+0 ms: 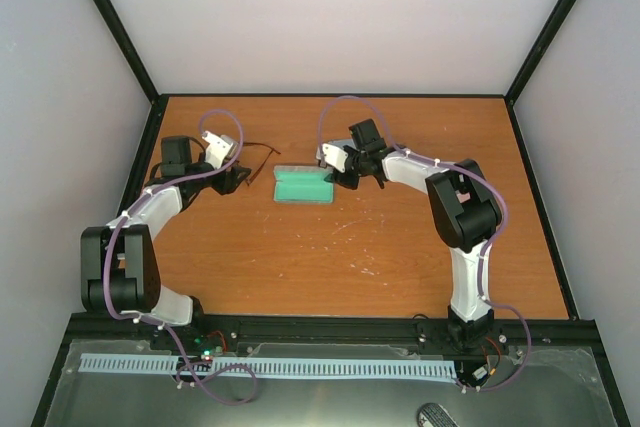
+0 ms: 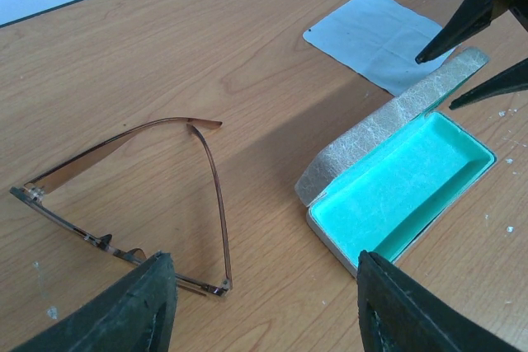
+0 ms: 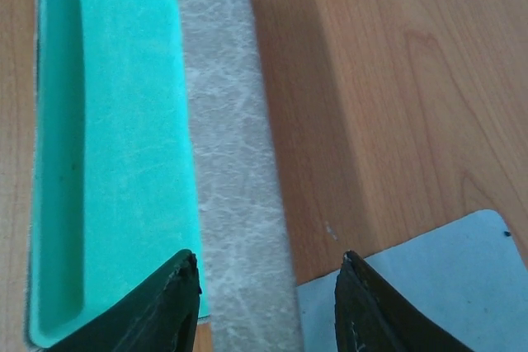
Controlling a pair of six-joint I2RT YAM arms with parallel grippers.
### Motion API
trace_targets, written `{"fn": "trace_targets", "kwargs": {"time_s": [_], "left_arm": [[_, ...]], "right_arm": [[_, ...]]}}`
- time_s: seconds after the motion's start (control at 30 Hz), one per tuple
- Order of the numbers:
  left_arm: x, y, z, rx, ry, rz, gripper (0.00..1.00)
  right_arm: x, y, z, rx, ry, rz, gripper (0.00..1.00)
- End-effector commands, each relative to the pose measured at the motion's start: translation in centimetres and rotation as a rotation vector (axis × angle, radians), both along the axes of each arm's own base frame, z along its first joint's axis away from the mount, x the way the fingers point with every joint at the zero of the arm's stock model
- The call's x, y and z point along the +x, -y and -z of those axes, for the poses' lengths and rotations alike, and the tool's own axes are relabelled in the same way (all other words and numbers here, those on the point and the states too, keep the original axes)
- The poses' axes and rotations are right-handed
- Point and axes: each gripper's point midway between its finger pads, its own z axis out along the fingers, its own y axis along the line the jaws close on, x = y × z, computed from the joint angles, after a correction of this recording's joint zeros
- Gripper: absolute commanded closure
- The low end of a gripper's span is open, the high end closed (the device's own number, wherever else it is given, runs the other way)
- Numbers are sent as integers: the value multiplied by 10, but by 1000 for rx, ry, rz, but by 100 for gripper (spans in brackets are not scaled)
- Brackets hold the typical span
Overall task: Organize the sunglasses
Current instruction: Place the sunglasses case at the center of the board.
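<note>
Sunglasses (image 2: 107, 241) lie flat on the surface (image 2: 247, 39), left of the open case (image 2: 396, 195). We see their front bar nearest the left end effector (image 2: 264, 265), temples reaching away. Both end effectors hover released and empty, the right end effector (image 3: 268, 257) over the case lid.

The counter (image 2: 247, 55) looks like smooth wood-grain laminate with a soft sheen, dotted with a few pale specks. The sunglasses (image 2: 218, 195) have a thin, glossy, see-through brown frame that looks like plastic, and the cloth (image 2: 371, 35) is a fine matt light blue weave. The case (image 2: 388, 129) has a rough, crackled matt grey shell and a soft teal lining; the left gripper (image 2: 264, 268) is matt, faintly grainy black plastic.
</note>
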Motion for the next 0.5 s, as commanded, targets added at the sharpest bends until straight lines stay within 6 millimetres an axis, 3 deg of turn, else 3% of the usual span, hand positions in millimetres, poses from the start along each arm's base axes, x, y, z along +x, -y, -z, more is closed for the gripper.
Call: {"fn": "trace_targets", "kwargs": {"time_s": [0.0, 0.17, 0.33, 0.47], "left_arm": [[6, -1, -14, -1, 47, 6, 41], [4, -1, -14, -3, 48, 5, 40], [5, 1, -14, -24, 41, 10, 40], [7, 3, -14, -38, 35, 18, 41]], "right_arm": [[19, 7, -17, 64, 41, 99, 55], [41, 35, -60, 203, 92, 285, 52], [59, 92, -104, 361, 114, 592, 54], [56, 103, -108, 406, 72, 644, 58]]}}
